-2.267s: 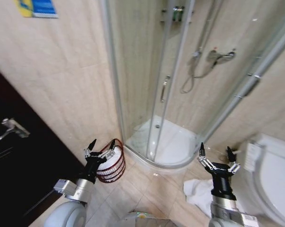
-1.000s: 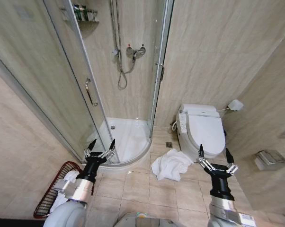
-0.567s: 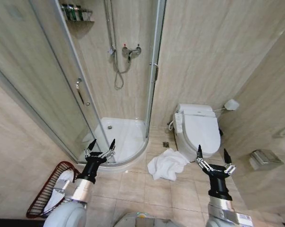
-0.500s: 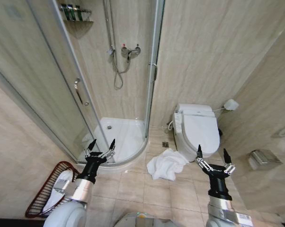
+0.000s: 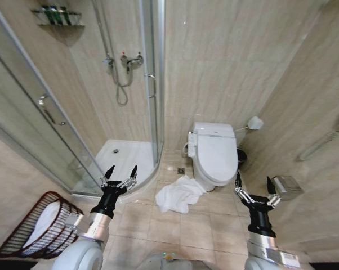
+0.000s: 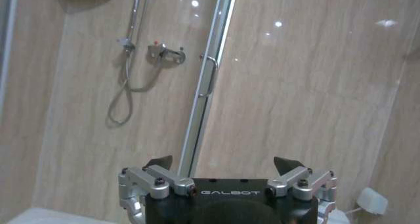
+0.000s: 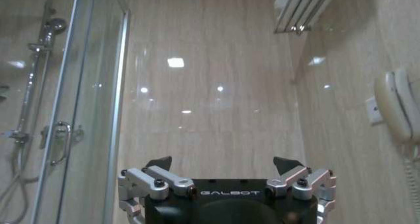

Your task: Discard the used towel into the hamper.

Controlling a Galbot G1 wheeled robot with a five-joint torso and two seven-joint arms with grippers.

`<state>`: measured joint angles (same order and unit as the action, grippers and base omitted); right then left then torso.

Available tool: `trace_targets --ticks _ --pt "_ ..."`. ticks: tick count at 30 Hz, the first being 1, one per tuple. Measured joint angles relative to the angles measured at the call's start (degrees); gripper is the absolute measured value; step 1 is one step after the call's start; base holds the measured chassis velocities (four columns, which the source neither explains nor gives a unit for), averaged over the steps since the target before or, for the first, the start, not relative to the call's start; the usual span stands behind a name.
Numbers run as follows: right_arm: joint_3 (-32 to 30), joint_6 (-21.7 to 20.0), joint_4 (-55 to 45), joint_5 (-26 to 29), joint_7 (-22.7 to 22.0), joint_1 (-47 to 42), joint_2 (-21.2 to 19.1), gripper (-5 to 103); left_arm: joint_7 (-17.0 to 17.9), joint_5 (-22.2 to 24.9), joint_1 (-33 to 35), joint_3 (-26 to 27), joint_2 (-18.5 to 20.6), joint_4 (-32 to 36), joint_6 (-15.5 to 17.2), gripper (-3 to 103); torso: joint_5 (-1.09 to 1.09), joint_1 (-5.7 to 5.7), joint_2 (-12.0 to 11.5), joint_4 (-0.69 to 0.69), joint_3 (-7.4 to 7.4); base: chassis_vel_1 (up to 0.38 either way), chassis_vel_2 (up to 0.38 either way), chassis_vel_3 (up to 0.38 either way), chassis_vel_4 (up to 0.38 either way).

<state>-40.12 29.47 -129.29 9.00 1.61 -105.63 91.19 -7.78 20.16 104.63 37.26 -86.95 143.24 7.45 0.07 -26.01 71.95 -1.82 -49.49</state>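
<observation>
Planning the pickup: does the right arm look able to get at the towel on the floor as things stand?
Probably yes. The towel lies in the open on the tiles beside the toilet, nothing on it. The right claw is open and empty but held up, so it must come down.

White towel point(image 5: 179, 195) crumpled on floor tiles, just beside toilet base. Hamper point(image 5: 23, 235), dark reddish-brown open-weave, far left, tilted, something white inside, well apart from towel.
</observation>
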Motion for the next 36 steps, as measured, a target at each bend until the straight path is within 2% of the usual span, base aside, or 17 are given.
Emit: trace_targets --ticks 4,5,10,30,36 --pt "-0.1 0.0 0.4 0.0 -0.1 -0.2 0.0 100 0.0 0.0 0.0 0.0 0.0 0.0 0.0 100 -0.12 0.04 0.0 0.00 0.02 0.031 -0.037 0.066 0.008" --pt "-0.2 0.0 0.5 -0.1 -0.1 -0.3 0.0 100 0.0 0.0 0.0 0.0 0.0 0.0 0.0 100 -0.05 0.04 0.0 0.00 0.02 0.082 0.055 -0.082 0.016" --pt "-0.1 -0.3 0.6 0.1 -0.4 -0.6 0.1 100 0.0 0.0 0.0 0.0 0.1 0.0 0.0 100 -0.09 0.03 0.0 0.05 0.02 0.068 0.057 -0.080 -0.031" --pt "-0.6 -0.2 2.0 2.0 -0.8 0.2 -0.3 100 0.0 0.0 0.0 0.0 0.0 0.0 0.0 100 -0.08 0.01 0.0 0.00 0.00 0.046 0.064 0.054 0.055" --pt "-0.9 -0.3 2.3 2.0 -1.0 0.2 -0.5 100 0.0 0.0 0.0 0.0 0.0 0.0 0.0 100 -0.07 0.01 0.0 0.03 0.01 0.036 0.026 0.021 0.024"
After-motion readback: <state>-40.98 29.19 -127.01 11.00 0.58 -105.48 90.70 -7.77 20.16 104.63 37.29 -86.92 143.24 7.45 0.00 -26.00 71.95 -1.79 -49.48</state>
